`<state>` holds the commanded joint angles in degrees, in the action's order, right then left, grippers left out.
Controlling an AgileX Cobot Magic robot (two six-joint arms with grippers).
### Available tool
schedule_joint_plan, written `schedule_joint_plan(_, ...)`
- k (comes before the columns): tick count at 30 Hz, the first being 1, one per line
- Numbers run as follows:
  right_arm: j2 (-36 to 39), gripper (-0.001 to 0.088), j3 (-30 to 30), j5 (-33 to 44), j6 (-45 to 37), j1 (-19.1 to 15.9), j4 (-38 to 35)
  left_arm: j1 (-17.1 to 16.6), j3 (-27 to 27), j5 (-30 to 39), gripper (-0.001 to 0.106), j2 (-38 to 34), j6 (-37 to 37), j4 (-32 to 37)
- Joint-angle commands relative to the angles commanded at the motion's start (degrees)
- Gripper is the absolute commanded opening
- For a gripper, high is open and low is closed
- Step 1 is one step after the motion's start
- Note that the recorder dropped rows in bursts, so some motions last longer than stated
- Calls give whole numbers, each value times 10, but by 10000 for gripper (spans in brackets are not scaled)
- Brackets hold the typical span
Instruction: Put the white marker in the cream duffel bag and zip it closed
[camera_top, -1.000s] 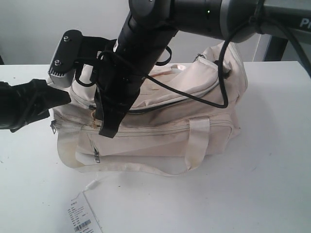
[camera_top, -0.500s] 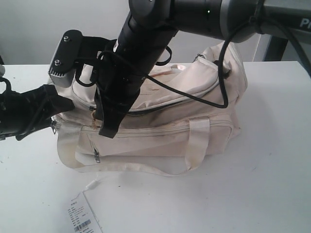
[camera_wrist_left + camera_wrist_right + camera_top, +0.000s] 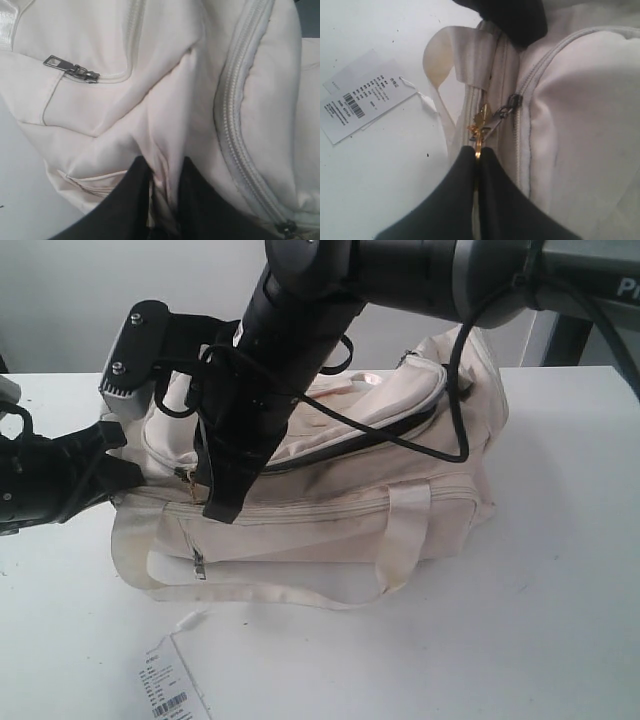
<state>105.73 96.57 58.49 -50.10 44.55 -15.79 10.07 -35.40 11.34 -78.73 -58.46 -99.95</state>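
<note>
Only R wrist cam shows R jaws pinching gold zip pull (image 3: 479,126).

You see a soft cream fabric duffel bag (image 3: 330,530) with a gold metal zipper pull (image 3: 479,125), a white paper tag (image 3: 165,685) printed black, and a plain white surface (image 3: 540,620).

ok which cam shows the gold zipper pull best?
Right wrist view: the gold zipper pull sits mid-frame, pinched by the right gripper. Exterior view shows only a small gold speck beside the arm. Left wrist view doesn't show it.
</note>
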Motion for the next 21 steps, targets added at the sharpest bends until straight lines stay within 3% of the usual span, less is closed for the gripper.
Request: schedule_joint_plan(21,-6,0,0,43,9,0,22,-1,0,12,0,0,23,0)
